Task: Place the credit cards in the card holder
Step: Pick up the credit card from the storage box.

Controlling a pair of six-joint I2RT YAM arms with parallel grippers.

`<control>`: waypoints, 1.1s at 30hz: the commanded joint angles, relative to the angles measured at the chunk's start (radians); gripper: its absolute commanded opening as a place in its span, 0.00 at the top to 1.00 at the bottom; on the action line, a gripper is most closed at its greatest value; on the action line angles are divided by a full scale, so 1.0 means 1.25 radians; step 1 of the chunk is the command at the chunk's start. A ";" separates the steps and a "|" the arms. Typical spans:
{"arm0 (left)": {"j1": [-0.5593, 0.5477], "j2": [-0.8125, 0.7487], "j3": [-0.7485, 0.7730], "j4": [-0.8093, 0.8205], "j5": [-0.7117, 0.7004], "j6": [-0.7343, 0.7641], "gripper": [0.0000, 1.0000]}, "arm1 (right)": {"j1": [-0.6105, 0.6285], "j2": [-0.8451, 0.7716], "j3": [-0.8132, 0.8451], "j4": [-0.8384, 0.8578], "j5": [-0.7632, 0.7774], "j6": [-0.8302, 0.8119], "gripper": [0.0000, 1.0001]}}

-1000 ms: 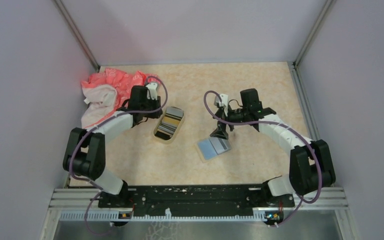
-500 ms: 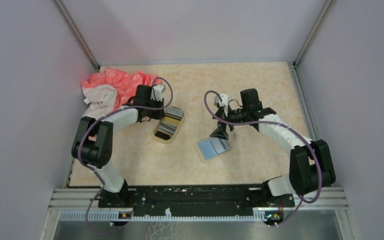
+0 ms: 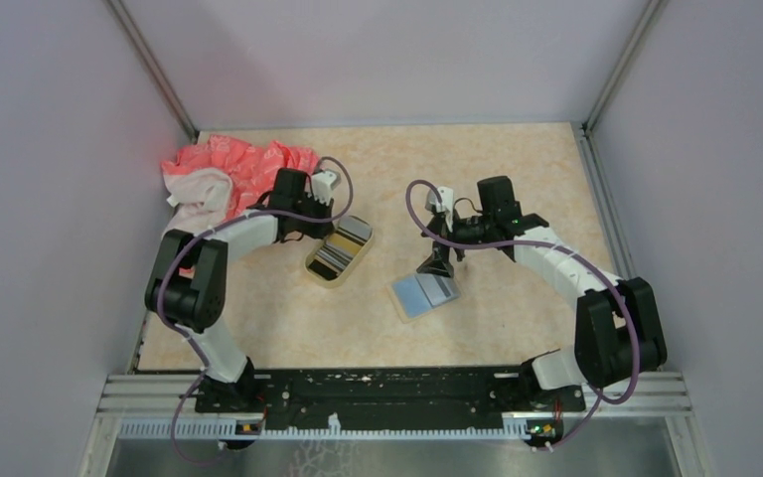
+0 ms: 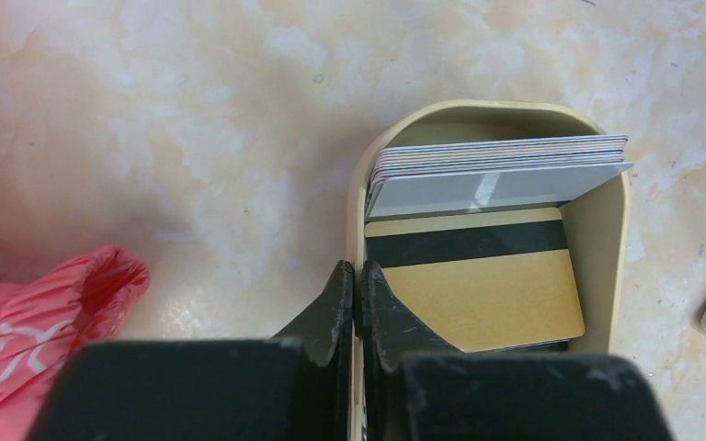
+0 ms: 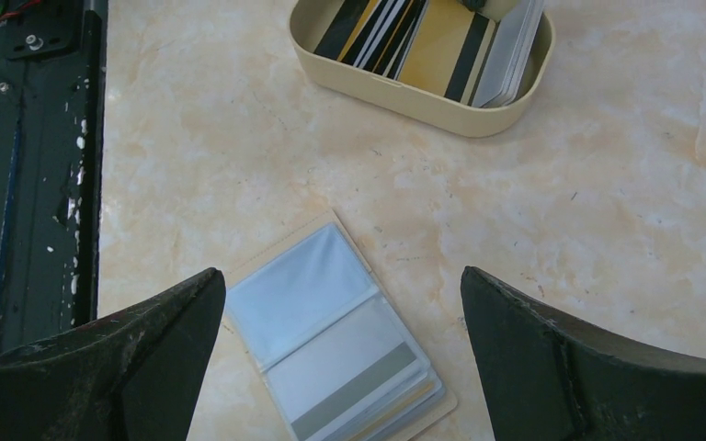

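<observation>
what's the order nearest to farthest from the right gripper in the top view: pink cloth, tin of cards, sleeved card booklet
1. sleeved card booklet, just on the near side of the right gripper, toward the arm bases
2. tin of cards, further off to the left, mid-table
3. pink cloth, back left corner

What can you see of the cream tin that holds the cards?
The tin is a shallow, rounded-rectangular box, cream to olive, open on top, perhaps painted metal. It rests on the marbled table, left of centre. Inside, a stack of pale cards leans at one end, and a gold card with a black stripe lies slanted beside it. The left gripper has its jaws shut on one long wall, one finger inside the tin.
</observation>
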 commanded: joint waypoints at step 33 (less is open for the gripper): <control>-0.135 0.100 0.079 -0.011 0.129 0.255 0.95 | 0.064 0.272 0.246 0.121 0.196 0.434 0.25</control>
